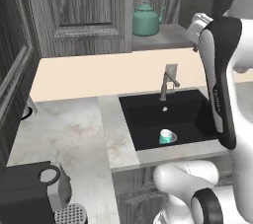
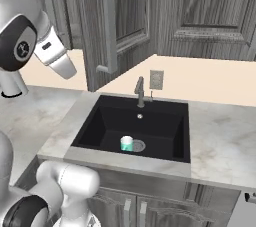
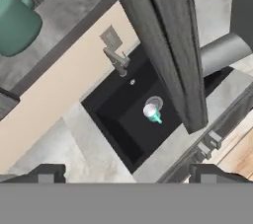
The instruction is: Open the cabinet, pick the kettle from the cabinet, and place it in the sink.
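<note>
One kettle (image 1: 146,18), teal green with a dark arched handle, standing upright on the shelf inside the cabinet (image 1: 84,8), near the shelf's front edge and just beside the closed left door; in the hand view it appears at the upper left (image 3: 17,23). One cabinet door (image 2: 117,26) swung wide open over the desk (image 1: 69,134), its pale bar handle (image 2: 109,31) facing outward. One black sink (image 1: 170,117) set into the marbled desk, a slim grey faucet (image 1: 168,84) at its back rim. One small teal cup with a white rim (image 1: 167,136) standing in the basin beside the drain. One dark appliance (image 1: 29,193) at the desk's near left corner. Robot fingers (image 3: 128,173) spread wide, holding nothing, raised above the sink beside the open door.
</note>
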Robot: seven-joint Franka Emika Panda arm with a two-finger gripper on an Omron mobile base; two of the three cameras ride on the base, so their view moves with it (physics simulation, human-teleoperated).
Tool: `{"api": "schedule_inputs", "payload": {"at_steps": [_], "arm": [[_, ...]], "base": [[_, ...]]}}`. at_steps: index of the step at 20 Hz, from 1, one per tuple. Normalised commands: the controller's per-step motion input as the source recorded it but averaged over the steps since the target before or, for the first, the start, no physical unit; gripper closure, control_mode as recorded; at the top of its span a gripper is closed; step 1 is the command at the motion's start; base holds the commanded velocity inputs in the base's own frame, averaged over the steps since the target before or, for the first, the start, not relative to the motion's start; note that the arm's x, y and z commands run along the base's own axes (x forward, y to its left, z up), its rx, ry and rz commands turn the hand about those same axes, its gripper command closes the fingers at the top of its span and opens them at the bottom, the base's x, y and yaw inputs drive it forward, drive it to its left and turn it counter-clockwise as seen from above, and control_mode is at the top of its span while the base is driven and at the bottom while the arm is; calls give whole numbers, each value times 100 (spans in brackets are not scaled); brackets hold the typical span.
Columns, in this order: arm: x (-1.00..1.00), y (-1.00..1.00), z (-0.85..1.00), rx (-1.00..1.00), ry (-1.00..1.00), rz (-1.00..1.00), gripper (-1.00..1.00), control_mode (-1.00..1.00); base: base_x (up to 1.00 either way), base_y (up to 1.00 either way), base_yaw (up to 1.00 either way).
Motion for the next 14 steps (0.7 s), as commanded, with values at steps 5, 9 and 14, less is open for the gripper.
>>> {"api": "schedule_inputs", "payload": {"at_steps": [5,9,14], "arm": [[41,20,-15,2,0,-35,-100,-100],[41,6,-13,9,-3,-27,-100,-100],[42,3,-15,4,-3,-25,-100,-100]], "base": [[0,0,0],[0,0,0],[0,0,0]]}}
